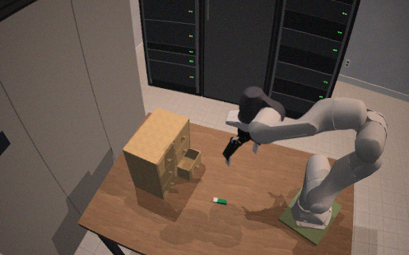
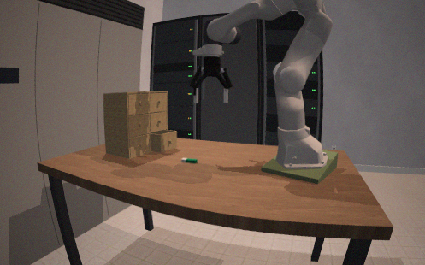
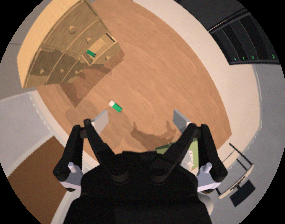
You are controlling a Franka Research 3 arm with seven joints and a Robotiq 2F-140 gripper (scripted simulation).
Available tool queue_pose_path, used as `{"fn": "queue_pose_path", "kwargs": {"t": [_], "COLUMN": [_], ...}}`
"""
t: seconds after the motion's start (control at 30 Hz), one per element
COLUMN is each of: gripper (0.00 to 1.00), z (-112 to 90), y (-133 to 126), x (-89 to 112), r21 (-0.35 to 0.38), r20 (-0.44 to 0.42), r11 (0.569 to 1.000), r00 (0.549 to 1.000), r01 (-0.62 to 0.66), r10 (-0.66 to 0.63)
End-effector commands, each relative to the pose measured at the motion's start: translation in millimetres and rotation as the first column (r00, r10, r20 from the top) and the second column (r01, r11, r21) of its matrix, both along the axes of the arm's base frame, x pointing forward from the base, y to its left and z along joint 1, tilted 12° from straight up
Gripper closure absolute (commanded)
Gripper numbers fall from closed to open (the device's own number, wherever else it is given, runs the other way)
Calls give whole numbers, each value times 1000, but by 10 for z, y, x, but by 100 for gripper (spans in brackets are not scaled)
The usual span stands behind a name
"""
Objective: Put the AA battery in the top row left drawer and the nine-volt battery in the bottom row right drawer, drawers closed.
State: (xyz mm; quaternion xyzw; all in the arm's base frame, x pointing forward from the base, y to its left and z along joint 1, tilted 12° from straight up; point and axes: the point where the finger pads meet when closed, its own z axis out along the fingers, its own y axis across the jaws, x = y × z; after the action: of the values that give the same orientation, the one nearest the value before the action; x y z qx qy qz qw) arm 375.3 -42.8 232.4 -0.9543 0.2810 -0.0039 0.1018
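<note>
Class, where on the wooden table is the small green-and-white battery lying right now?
In the top view, the green-and-white battery lies on the wooden table, between the wooden chest and the arm's green base plate.

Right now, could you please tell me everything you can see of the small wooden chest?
The small chest is light wood, upright near the table's far left corner, with three rows of two drawers with small knobs. Only the bottom right drawer is pulled out; the wrist view shows something green and dark inside it. The other drawers look closed. Nothing but the table touches it.

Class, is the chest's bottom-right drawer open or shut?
Open: the bottom-right drawer juts out from the chest front, its tray exposed.
</note>
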Motion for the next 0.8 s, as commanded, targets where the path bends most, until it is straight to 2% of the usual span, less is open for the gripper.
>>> {"fn": "queue_pose_path", "kwargs": {"t": [0.0,0.07,0.37,0.63,0.7,0.77], "gripper": [0,0,0,0,0,0], "z": [-17,-17,4,1,-6,-15], "y": [-27,-27,-37,-16,52,187], "x": [-82,-82,-177,-184,-199,-227], "r21": [-26,-32,-60,-51,-20,43], "r20": [37,43,94,97,103,111], "r11": [962,947,811,810,828,859], "r00": [961,946,805,805,823,857], "r01": [-271,-320,-582,-584,-560,-510], "r10": [272,321,585,586,559,504]}}
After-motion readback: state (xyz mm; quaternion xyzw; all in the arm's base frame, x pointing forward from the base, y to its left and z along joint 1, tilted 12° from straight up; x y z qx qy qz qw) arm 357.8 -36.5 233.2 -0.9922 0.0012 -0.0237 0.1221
